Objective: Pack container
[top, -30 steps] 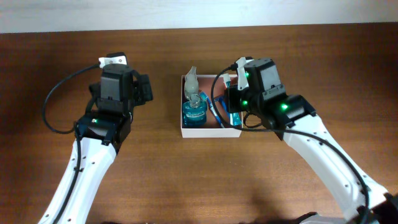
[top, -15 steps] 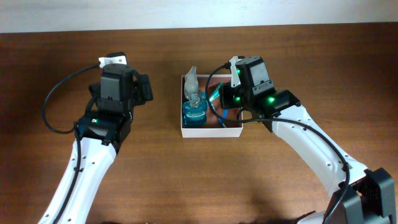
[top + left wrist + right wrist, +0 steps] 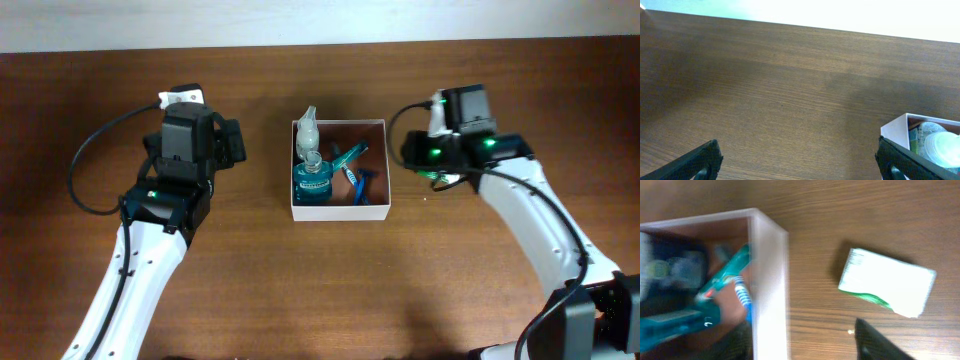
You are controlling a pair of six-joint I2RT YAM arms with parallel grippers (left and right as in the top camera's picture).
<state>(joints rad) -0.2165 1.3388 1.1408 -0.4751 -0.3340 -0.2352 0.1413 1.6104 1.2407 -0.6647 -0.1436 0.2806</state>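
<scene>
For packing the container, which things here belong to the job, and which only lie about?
Job: container; inside it, blue bottle, clear bottle, teal toothbrush.
Lying about: green-and-white carton, outside the container wall; perhaps packed next.

Shallow white-walled container [image 3: 339, 213], upright, part-filled

Blur smears what lies in the container [image 3: 769, 280] in the right wrist view; the left wrist view's corner crops it.
</scene>
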